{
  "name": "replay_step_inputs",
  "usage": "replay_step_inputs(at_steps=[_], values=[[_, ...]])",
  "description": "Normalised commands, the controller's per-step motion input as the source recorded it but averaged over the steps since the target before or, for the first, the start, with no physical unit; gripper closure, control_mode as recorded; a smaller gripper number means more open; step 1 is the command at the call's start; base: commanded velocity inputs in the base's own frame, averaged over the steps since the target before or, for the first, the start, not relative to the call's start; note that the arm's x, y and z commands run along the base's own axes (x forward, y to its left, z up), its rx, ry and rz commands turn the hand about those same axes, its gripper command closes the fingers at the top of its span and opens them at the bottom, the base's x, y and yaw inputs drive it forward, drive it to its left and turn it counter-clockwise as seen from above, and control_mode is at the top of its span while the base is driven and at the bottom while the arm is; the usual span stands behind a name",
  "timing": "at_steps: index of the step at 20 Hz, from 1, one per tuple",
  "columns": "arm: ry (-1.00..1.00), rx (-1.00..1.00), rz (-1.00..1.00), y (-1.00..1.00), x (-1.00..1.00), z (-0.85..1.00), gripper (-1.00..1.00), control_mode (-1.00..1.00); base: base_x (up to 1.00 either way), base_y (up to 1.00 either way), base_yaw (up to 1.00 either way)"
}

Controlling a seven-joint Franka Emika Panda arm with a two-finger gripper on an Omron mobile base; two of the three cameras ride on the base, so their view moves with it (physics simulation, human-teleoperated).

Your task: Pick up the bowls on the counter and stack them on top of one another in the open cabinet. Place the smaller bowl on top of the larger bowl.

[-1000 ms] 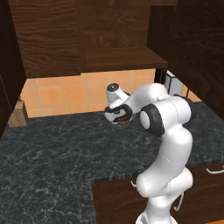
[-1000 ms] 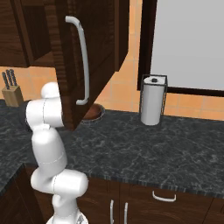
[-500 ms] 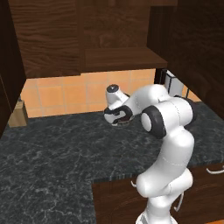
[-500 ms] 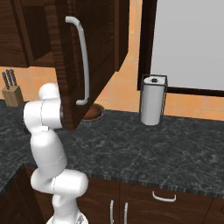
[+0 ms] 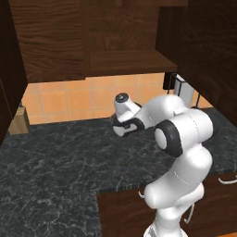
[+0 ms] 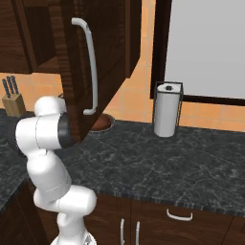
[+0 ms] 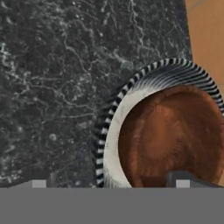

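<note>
Left base view: arm bent forward over the counter [image 5: 55, 162], hand low near the tiled wall, under the cabinet [image 5: 125, 62] shelf.

Right base view: bowls partly visible on counter behind the open cabinet door [image 6: 79, 67]; paper towel holder [image 6: 167, 110] well apart.

Hand view: smaller bowl [image 7: 175, 135] nested inside larger bowl [image 7: 114, 131]. Gripper [image 7: 111, 183] fingertips spread wide, one over the smaller bowl; holding nothing.
</note>
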Motion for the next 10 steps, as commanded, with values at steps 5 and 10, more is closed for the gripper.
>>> replay_step_inputs(at_steps=[5,10], values=[[-0.03,-0.11,0.01,0.00,0.47,-0.58,-1.00,-1.00,0.00,0.00,0.00],[0.00,-0.06,0.02,0.00,0.11,-0.55,1.00,-1.00,0.00,0.00,0.00]])
